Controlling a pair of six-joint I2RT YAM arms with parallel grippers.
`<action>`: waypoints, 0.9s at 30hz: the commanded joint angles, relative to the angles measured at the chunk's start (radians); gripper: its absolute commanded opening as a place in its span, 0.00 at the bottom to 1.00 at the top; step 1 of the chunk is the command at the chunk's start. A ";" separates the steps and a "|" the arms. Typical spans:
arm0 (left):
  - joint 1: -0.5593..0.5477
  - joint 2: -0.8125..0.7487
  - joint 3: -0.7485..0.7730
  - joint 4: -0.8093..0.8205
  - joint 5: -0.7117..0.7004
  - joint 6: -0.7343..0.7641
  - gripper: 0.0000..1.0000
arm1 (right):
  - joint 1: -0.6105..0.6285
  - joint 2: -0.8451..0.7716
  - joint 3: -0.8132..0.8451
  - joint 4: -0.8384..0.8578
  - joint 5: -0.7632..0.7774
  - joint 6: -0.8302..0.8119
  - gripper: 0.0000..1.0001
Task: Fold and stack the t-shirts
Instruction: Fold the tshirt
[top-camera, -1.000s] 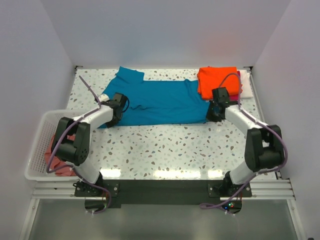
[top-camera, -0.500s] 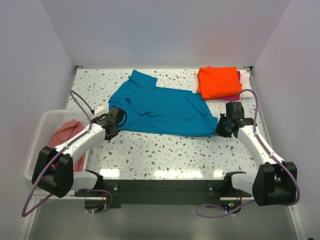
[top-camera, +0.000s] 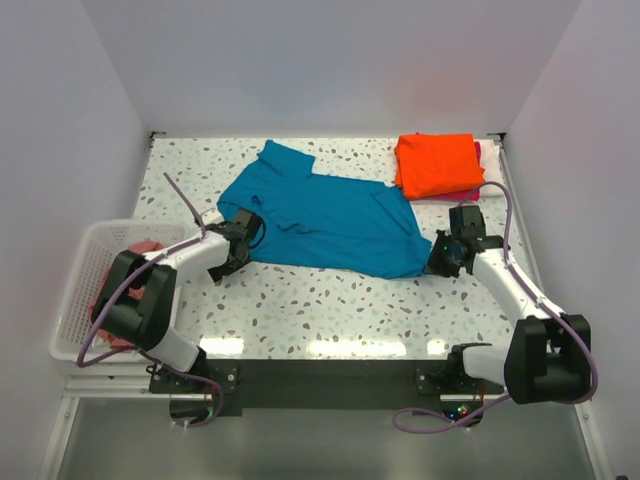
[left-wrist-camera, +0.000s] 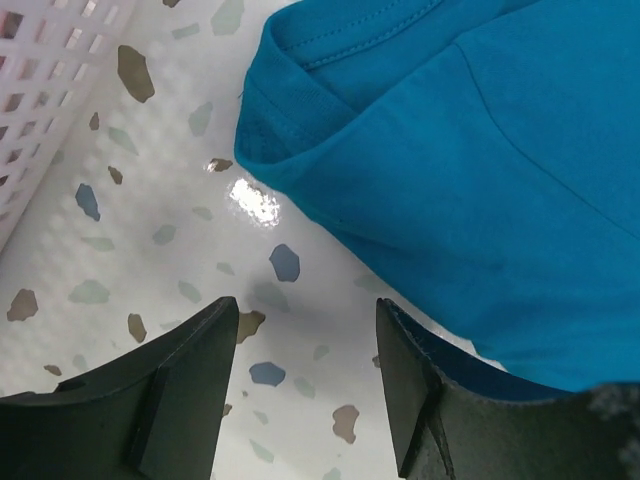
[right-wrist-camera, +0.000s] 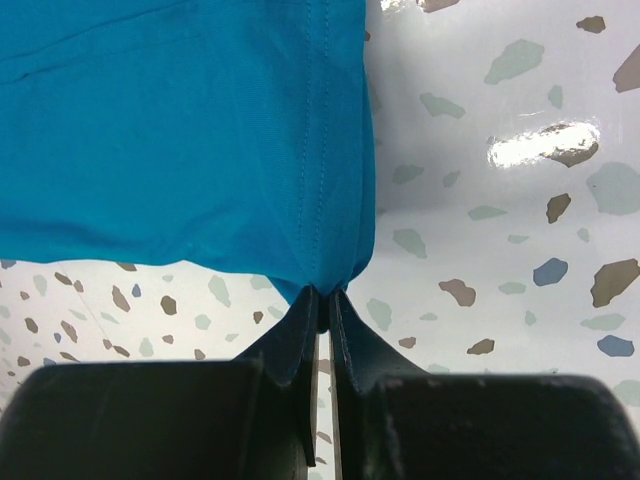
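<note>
A teal-blue t-shirt (top-camera: 325, 215) lies spread flat across the middle of the table, its neck end at the back left. My right gripper (top-camera: 437, 258) is shut on its near right hem corner, and the right wrist view shows the teal cloth (right-wrist-camera: 180, 130) pinched between the gripper (right-wrist-camera: 322, 295) tips. My left gripper (top-camera: 237, 260) stands open at the shirt's near left corner. In the left wrist view the gripper (left-wrist-camera: 305, 345) has only bare table between its fingers, and the teal cloth (left-wrist-camera: 470, 180) lies just beyond the right one. A folded orange t-shirt (top-camera: 437, 163) tops a magenta edge (top-camera: 462, 194) at the back right.
A white lattice basket (top-camera: 72, 300) stands off the table's left edge with a salmon-pink shirt (top-camera: 143, 246) inside; its wall (left-wrist-camera: 40, 100) shows in the left wrist view. White cloth (top-camera: 491, 168) lies beside the orange stack. Walls enclose the table on three sides.
The teal shirt was dragged toward the front and swung round. My left gripper has opened and let go of its corner. The right gripper stays shut on the hem.
</note>
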 joint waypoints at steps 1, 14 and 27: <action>-0.001 0.035 0.053 0.036 -0.082 -0.042 0.63 | -0.004 0.009 0.030 0.020 0.004 -0.016 0.04; 0.003 -0.109 -0.007 0.113 -0.107 -0.013 0.65 | -0.006 -0.014 0.025 0.035 -0.016 -0.025 0.03; 0.049 0.126 0.108 0.058 -0.130 -0.024 0.69 | -0.007 0.035 0.045 0.051 -0.024 -0.036 0.02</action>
